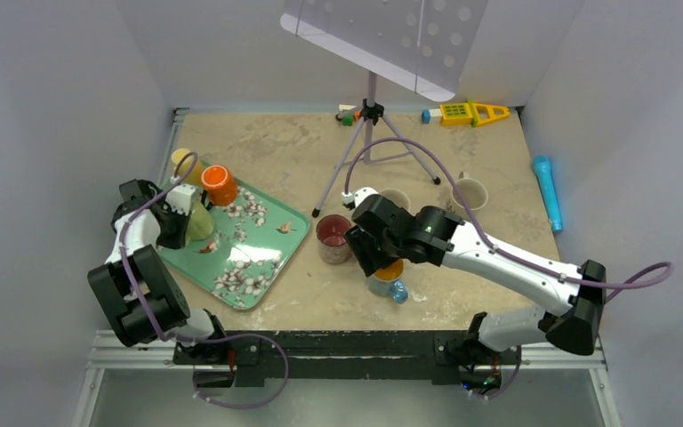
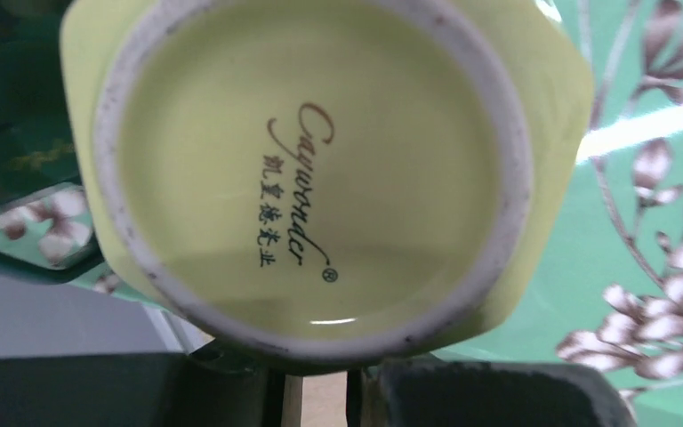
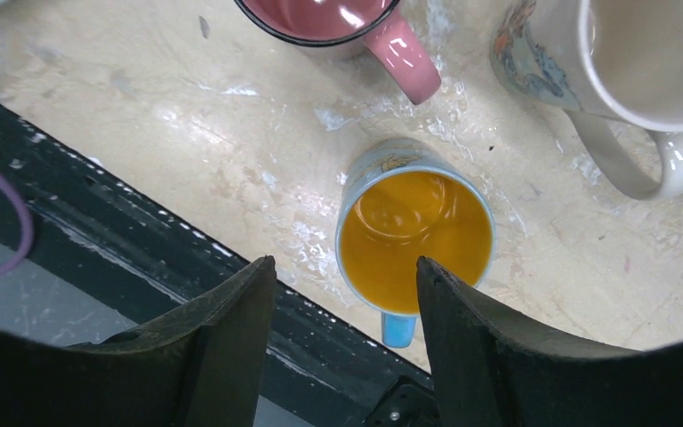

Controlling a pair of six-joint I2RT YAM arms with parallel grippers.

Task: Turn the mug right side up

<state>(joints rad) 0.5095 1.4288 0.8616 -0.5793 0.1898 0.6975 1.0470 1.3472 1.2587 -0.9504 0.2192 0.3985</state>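
Your lime mug (image 2: pixel 311 178) has brown script and dark characters on its base, inside a speckled grey-white ring. The tray (image 2: pixel 578 267) is teal green with white-and-brown blossoms. The mottled beige desk (image 3: pixel 187 133) carries a pink mug (image 3: pixel 400 58) and a blue mug (image 3: pixel 413 236) that is orange inside.

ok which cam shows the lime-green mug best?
Left wrist: the lime-green mug fills the frame, with its foot ring and maker's mark facing the lens. Top external shows only a sliver of it on the tray, mostly hidden by the left arm. Right wrist does not show it.
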